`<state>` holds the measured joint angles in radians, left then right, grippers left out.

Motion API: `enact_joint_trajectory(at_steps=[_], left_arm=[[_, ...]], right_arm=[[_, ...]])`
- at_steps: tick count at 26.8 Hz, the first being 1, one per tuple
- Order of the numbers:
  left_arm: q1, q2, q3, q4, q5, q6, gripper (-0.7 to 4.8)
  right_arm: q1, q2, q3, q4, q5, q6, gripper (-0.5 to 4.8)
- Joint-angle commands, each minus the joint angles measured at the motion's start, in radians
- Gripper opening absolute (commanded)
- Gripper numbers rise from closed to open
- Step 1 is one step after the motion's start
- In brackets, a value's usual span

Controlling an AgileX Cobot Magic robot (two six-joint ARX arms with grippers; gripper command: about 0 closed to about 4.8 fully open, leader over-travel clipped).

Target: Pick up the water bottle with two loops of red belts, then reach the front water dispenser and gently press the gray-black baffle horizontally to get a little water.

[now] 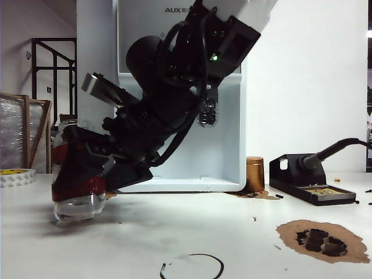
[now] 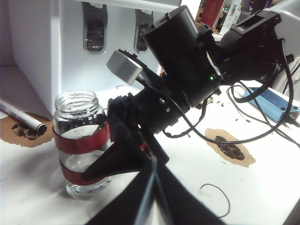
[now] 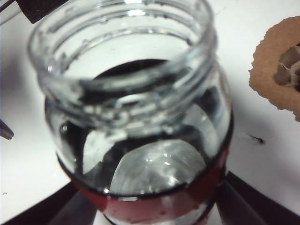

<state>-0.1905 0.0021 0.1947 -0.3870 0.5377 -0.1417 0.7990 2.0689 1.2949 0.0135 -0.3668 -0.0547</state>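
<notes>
Bottle point(image 2: 80, 140), frame lower left: rigid, slick, breakable glass, empty so light. Right gripper point(image 2: 123, 157) straddles the red bands, closed on the glass. Left gripper shut, empty.

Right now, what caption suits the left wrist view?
Right gripper straddling the water bottle standing before the water dispenser.

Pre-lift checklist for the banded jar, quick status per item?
1. Right pincer straddles the water bottle: ok.
2. Fingers closed firmly on the glass: cannot tell.
3. Bottle upright on the table: ok.
4. Fingers at red band height: ok.
5. Water dispenser bay free of clutter: ok, though the right arm blocks much of the exterior view.
6. Left pincer out of the way: ok.
</notes>
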Motion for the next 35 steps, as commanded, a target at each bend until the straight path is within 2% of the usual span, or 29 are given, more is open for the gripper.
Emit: enact_joint_trajectory(at_steps=[1, 7, 11, 15, 19, 23, 24, 26, 30, 31, 35], left_arm=[[0.0, 0.002, 0.003, 0.005, 0.003, 0.004, -0.04], [0.0, 0.002, -0.001, 0.005, 0.003, 0.004, -0.04], [0.0, 0.002, -0.001, 0.005, 0.003, 0.004, -0.04], [0.0, 0.002, -0.001, 0.005, 0.003, 0.004, -0.04], [0.0, 0.002, -0.001, 0.005, 0.003, 0.004, -0.04], [0.0, 0.002, -0.001, 0.005, 0.003, 0.004, -0.04], [0.0, 0.002, -0.001, 0.005, 0.003, 0.004, -0.04], [0.0, 0.002, -0.001, 0.006, 0.003, 0.004, -0.04], [0.0, 0.002, -0.001, 0.005, 0.003, 0.004, -0.04], [0.0, 0.002, -0.001, 0.006, 0.003, 0.004, -0.04], [0.0, 0.002, -0.001, 0.005, 0.003, 0.004, -0.04]], right_arm=[[0.005, 0.017, -0.003, -0.043, 0.001, 0.01, -0.02], [0.005, 0.019, -0.003, -0.054, 0.0, 0.009, -0.01], [0.005, 0.023, -0.007, -0.062, 0.001, 0.009, 0.38], [0.005, 0.023, -0.007, -0.072, 0.001, 0.009, 0.46], [0.005, 0.023, -0.007, -0.072, 0.005, 0.009, 1.76], [0.005, 0.023, -0.007, -0.08, 0.007, 0.009, 2.05], [0.005, 0.023, -0.007, -0.084, 0.008, 0.009, 2.61], [0.005, 0.023, -0.007, -0.09, 0.009, 0.01, 3.28], [0.005, 0.023, -0.007, -0.115, 0.01, 0.009, 4.07], [0.005, 0.023, -0.007, -0.133, 0.047, 0.01, 4.79], [0.005, 0.023, -0.007, -0.182, 0.073, 0.009, 4.79]])
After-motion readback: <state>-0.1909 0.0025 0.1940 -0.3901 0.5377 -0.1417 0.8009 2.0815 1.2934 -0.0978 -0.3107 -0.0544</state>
